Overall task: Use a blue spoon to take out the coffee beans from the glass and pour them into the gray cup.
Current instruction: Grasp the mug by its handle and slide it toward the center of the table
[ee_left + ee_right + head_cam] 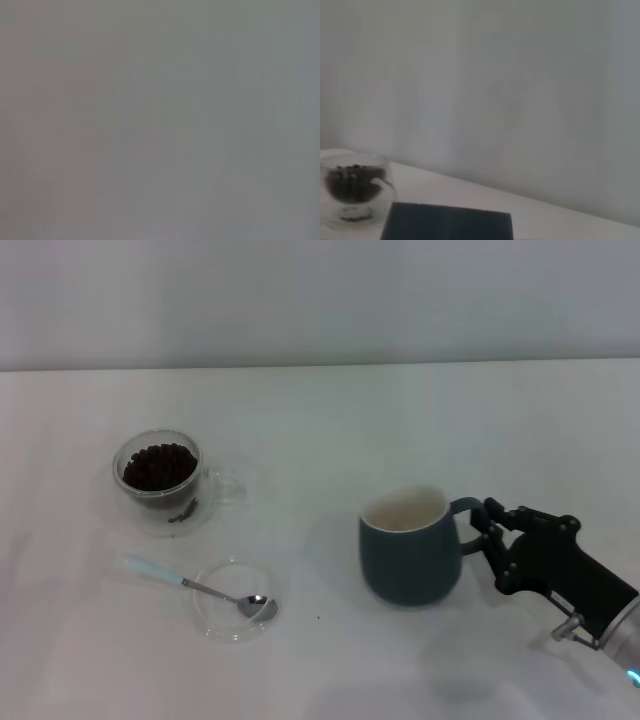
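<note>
At the left of the head view, the glass point(158, 480) is seen heaped with the coffee beans point(159, 466), so no scooping appears to have been done. Below it, at lower left, the blue spoon point(200, 587) lies untouched, its bowl resting on a clear saucer point(232, 612). Right of centre the gray cup point(410, 546) stands upright, its cream inside apparently bare. At its handle the right gripper point(489, 530) is placed, seemingly clenched on the loop, though this cannot be told for certain. The left gripper is not seen. The white table point(330, 420) meets a plain pale wall point(320, 300).
</note>
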### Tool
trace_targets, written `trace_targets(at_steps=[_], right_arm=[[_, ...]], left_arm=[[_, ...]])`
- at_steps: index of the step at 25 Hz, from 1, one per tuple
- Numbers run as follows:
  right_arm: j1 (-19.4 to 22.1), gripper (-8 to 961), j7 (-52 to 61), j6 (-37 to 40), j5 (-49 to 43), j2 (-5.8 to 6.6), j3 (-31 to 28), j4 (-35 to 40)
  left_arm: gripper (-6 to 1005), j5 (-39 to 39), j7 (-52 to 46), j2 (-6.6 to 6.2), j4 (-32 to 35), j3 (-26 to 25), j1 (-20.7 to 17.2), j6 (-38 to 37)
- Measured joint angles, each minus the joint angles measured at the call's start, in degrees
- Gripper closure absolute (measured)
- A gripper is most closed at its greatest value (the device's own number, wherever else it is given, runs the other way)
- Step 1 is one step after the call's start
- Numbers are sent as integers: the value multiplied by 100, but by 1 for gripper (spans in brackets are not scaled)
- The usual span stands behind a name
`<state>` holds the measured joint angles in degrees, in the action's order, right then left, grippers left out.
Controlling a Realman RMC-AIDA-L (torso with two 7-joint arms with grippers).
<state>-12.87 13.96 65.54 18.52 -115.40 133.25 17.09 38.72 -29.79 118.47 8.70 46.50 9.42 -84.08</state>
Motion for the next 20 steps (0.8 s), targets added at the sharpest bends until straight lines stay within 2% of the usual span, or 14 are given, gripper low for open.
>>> trace_targets(at_steps=[20], right_arm=[[-83, 828, -171, -152, 4, -17, 210, 110]], left_arm=[[123, -6, 138, 0, -5, -25, 32, 37]])
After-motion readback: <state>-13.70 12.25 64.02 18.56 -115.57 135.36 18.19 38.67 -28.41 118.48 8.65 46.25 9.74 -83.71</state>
